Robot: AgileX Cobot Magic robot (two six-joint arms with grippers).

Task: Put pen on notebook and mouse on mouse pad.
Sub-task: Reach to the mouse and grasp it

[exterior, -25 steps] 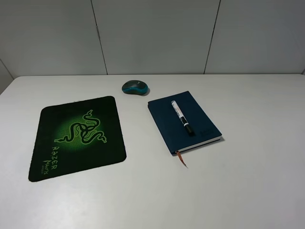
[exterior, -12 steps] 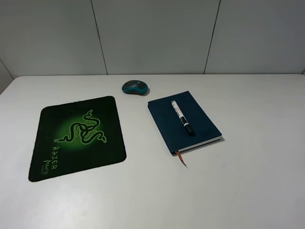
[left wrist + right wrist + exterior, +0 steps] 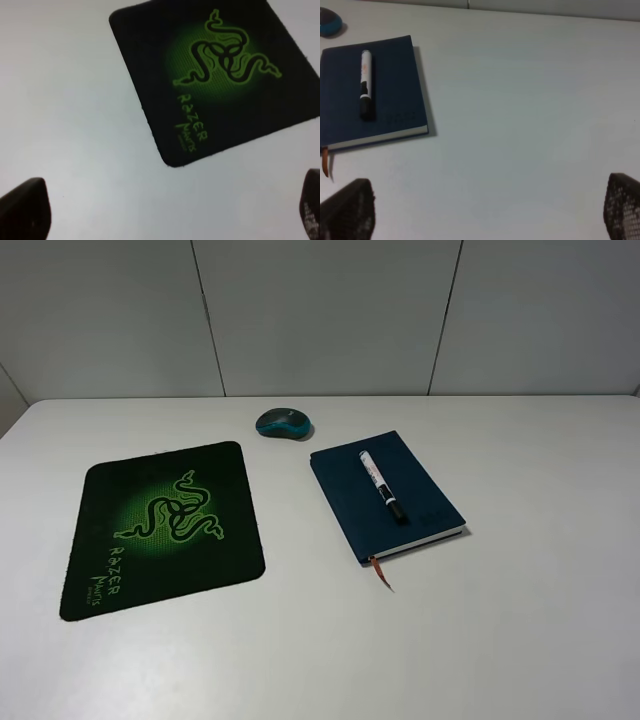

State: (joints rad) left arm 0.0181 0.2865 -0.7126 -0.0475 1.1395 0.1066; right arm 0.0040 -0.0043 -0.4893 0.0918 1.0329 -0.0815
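The white pen (image 3: 382, 484) (image 3: 366, 84) with its black cap lies on the navy notebook (image 3: 400, 510) (image 3: 395, 85) right of centre. At the back of the table, touching neither, sits the teal and grey mouse (image 3: 283, 423) (image 3: 330, 22). The black and green mouse pad (image 3: 160, 527) (image 3: 220, 75) lies bare on the left. Neither arm appears in the exterior view. My left gripper (image 3: 165, 212) hovers open above the table near the pad's lettered end. My right gripper (image 3: 485, 210) stands open over bare table to the right of the notebook. Both hold nothing.
The white table (image 3: 520, 620) ends at a grey panelled wall (image 3: 320, 310) just behind the mouse. An orange ribbon bookmark (image 3: 383, 574) trails from the notebook's near edge.
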